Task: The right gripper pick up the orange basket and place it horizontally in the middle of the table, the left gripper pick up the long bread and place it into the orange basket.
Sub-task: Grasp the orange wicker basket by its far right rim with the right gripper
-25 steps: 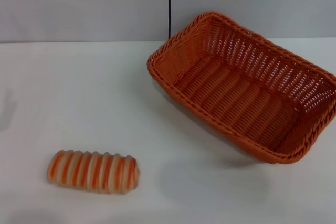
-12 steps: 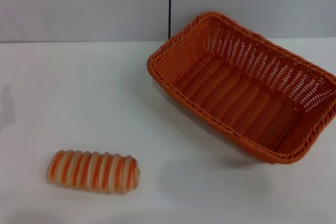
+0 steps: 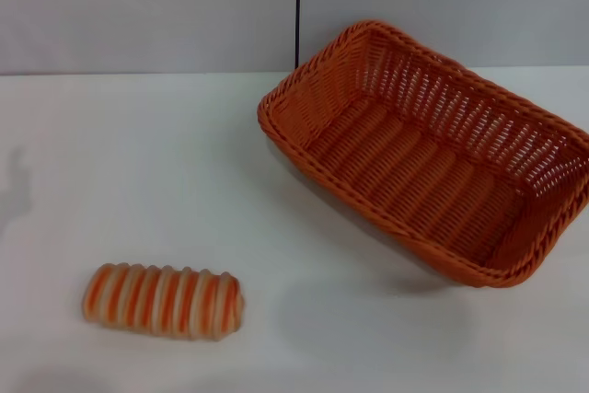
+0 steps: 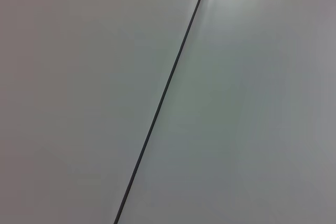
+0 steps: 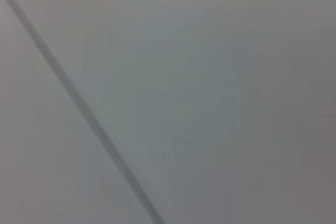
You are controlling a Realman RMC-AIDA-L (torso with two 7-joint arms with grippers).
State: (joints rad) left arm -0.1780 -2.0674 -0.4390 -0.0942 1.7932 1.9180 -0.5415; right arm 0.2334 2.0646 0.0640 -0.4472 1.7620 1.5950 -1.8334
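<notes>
The orange basket [image 3: 433, 149] stands empty on the right half of the white table [image 3: 138, 163] in the head view, turned diagonally with one corner toward the back. The long bread [image 3: 163, 300], cream with orange stripes, lies on its side near the front left of the table, well apart from the basket. Neither gripper shows in any view. Both wrist views show only a plain grey wall with a dark seam [image 4: 163, 95].
A grey wall with a vertical dark seam [image 3: 298, 6] rises behind the table's back edge. A faint shadow [image 3: 16, 181] falls on the table at the far left.
The faint shadow at the table's left edge has shifted slightly. The basket and bread have not moved.
</notes>
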